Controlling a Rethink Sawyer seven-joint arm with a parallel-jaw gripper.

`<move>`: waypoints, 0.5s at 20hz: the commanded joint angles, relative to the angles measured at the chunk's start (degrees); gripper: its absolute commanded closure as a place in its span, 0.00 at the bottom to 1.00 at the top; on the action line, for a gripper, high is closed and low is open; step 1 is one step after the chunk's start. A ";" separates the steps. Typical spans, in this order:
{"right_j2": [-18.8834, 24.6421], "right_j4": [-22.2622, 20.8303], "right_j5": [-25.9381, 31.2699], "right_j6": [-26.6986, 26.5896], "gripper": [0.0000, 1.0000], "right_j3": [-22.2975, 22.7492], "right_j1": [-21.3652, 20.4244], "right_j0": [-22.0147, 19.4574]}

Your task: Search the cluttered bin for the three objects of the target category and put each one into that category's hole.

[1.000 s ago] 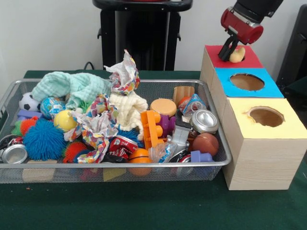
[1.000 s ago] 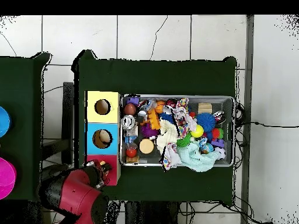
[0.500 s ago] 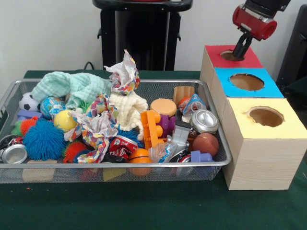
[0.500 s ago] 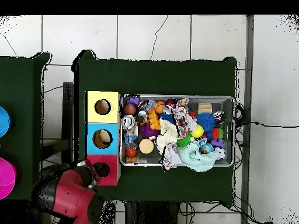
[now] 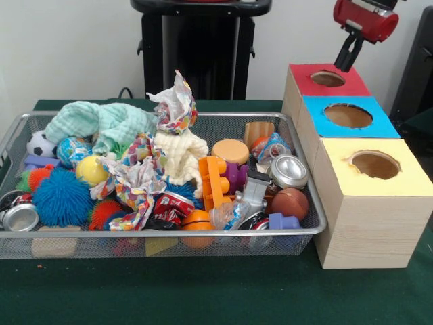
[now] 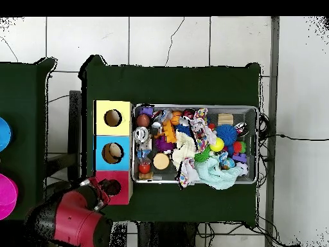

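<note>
One target item is gone from view, dropped into the red hole (image 5: 327,78) a second ago. I am lifting the pincer (image 5: 347,62) clear of the box, carrying nothing; it is closed. Next I am returning to the bin (image 5: 308,203) on the bench (image 5: 203,291).

The arm (image 5: 365,17) is cut off by the top edge in the front view. The pincer (image 5: 346,61) shows enough to tell that its fingers are together. Items at the bottom of the bin (image 5: 203,240) lie hidden under others.
</note>
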 commanded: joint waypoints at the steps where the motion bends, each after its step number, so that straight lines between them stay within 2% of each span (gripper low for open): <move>1: 0.65 -7.81 6.34 -1.07 1.00 0.29 -5.41 -5.47; 5: 1.13 -11.39 3.82 -2.76 1.00 2.13 -7.57 -9.17; 10: 0.15 -16.77 6.74 -3.78 1.00 1.37 -10.77 -12.80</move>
